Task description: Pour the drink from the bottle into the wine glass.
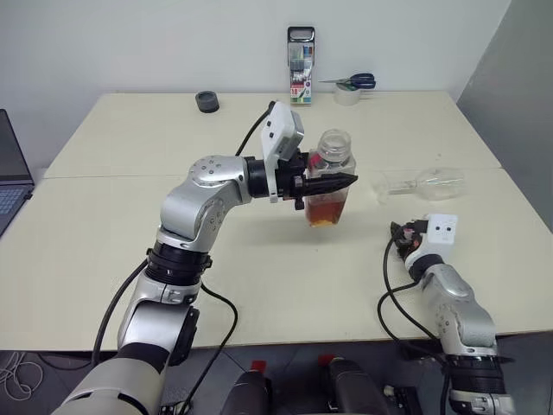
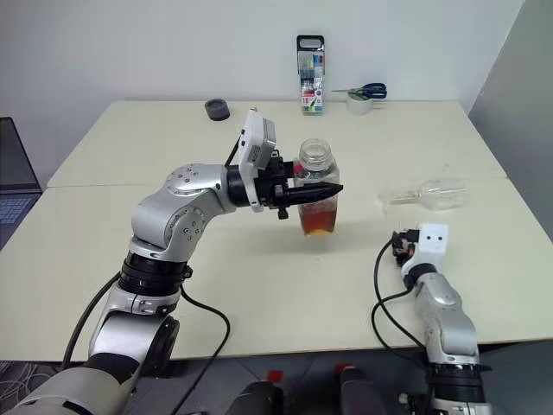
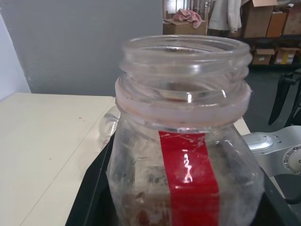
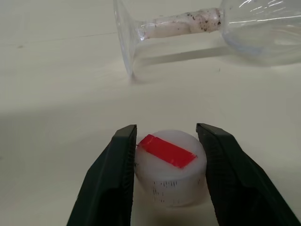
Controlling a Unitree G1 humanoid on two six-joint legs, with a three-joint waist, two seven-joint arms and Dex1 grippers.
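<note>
Above the middle of the cream table (image 1: 130, 147), the bottle (image 1: 331, 177) hung upright in the left gripper (image 1: 333, 183), whose black fingers were clamped together on its clear plastic body. Its wide, threaded mouth was uncovered, and the amber drink (image 1: 326, 210) filled only the bottom part of it. A strip of red label (image 3: 188, 174) ran down the side, and the plastic looked scuffed and cloudy in the left wrist view.

Right of the bottle, on the tabletop, the wine glass (image 1: 423, 182) lay on its side, its rounded bowl pointing away from the bottle and its round foot towards it. No liquid was seen in the bowl; its stem (image 4: 178, 26) was flecked with dark specks.

Nearer the front edge than the glass, the right gripper (image 4: 167, 162) sat low at the table. Its fingers stood apart on either side of the cap (image 4: 170, 174), a squat white cylinder with a red patch on top; whether they touched its sides I cannot tell.

Beyond the bottle, along the far edge of the table, were a small dark round thing (image 1: 206, 101), a tall pack of markers (image 1: 300, 65) standing upright, and a roll of tape (image 1: 346, 95) with blue-handled scissors (image 1: 354, 82) resting on it. Far left of the bottle, a laptop (image 1: 10, 173) showed at the table's edge.
</note>
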